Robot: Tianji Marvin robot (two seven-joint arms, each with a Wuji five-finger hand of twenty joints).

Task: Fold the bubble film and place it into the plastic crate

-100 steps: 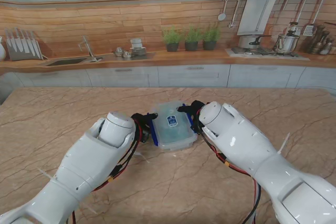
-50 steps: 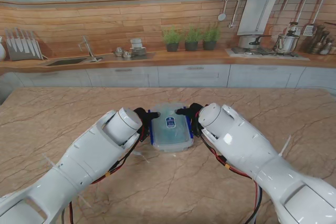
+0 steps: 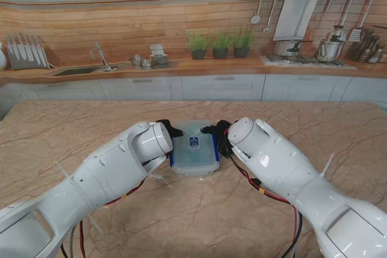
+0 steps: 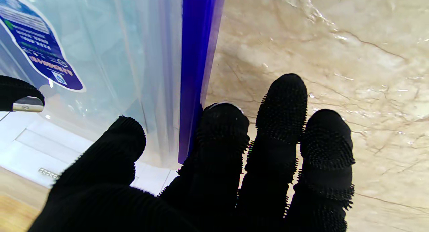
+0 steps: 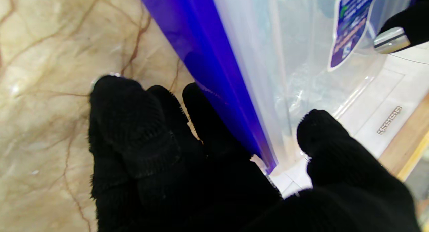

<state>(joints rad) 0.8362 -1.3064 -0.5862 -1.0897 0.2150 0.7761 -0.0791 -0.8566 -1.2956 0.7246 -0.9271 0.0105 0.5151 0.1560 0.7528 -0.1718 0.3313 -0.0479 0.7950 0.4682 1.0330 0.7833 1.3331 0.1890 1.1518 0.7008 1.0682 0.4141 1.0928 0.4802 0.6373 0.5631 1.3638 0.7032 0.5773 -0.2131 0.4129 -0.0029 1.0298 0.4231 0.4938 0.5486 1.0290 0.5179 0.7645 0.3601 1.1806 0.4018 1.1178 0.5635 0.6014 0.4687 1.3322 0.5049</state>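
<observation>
Clamping the plastic crate (image 3: 193, 154) from the left: left hand (image 3: 168, 131), black-gloved, thumb laid over the clear top, fingers (image 4: 281, 101) tucked down past the blue side latch (image 4: 196, 57) toward the marble table (image 3: 199, 222). Swung inward over the last second, forearm now angled closer to the middle.

Sitting at centre, between both hands and squarer to the robot than a second ago, shifted slightly left: clear crate with blue and white label (image 3: 195, 142). No bubble film clearly made out anywhere; possibly inside behind the hazy plastic, but cannot tell.

Holding the right side in mirror fashion: right hand (image 3: 216, 134), thumb over the top, fingers (image 5: 127, 101) alongside the other blue latch (image 5: 201, 47).

Judged from this: crate being straightened and steadied rather than filled, with folding and placing not shown as done.
</observation>
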